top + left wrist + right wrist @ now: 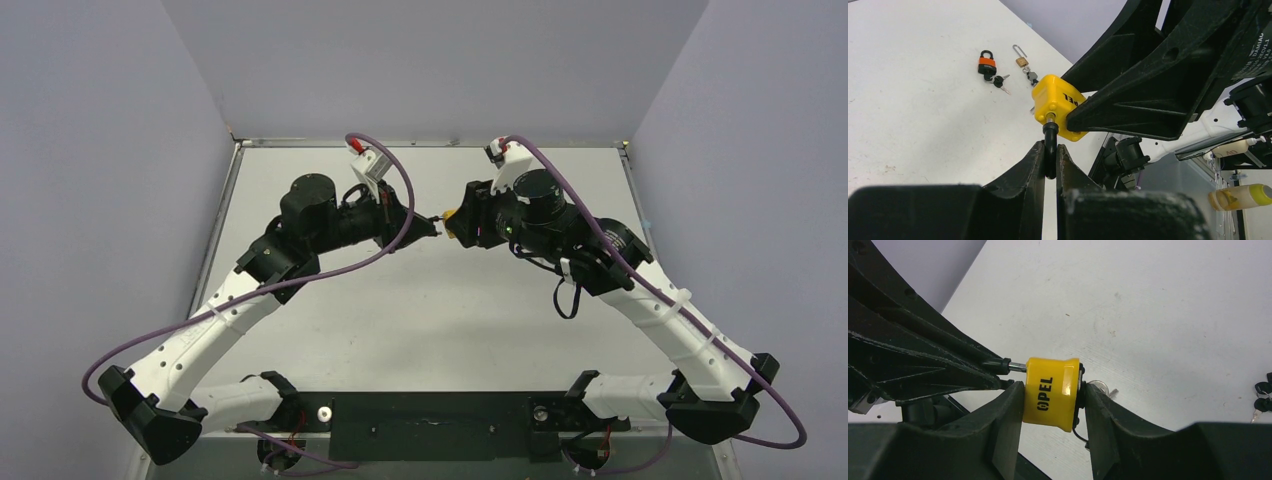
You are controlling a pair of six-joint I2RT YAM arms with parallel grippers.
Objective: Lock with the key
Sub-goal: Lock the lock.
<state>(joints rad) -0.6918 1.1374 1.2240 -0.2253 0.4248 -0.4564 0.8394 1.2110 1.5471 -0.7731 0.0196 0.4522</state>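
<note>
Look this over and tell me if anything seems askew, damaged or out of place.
Nothing stands out. The right gripper clamps the yellow padlock squarely, and the left gripper holds the padlock's shackle. The orange padlock and brass padlock lie on the table, apart from the work.

Yellow OPEL-marked padlock (1050, 387) clamped in right hand (1050, 407), aloft, black-sleeved shackle (1050, 132) pinched in left hand (1050, 161)
</note>
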